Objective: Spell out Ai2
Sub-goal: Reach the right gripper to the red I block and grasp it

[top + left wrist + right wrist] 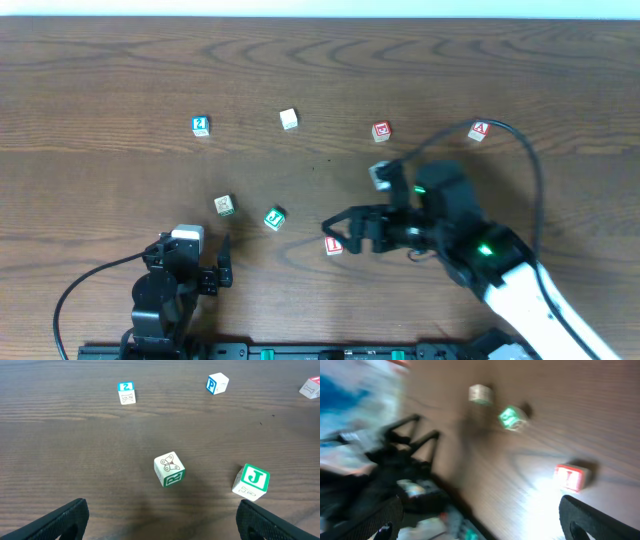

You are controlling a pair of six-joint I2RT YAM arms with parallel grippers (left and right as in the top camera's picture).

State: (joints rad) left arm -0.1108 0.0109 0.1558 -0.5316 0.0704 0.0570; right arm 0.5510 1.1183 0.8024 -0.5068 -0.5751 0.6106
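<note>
At the far left, the left end effector [161,506] rests low over the table [100,70] with its fingers spread wide and nothing between them. The butterfly block [169,468] and the green J block [251,481] lie just ahead of it. It is no threat while parked, but a reach toward the "2" block [200,125], up at the back left, would pass close to the butterfly block and could knock it.

Nearer the middle, the red "I" block [333,245] lies flat on the table. The right end effector [339,235] is well above it, jaws open and empty. The right wrist view is badly smeared, so the letter is probably an I and the alignment is hard to judge. The block seems to sit in front of one finger, not midway between them. The main risk is a descent from here that pushes or tips the block toward the J block instead of catching it. Speed would make that worse.

Further right, the pale thing right beside the right arm's wrist is its own camera. The "A" block [479,130] stands at the back right, next to the arm's cable [530,160]. A tug on that loop could drag it.
</note>
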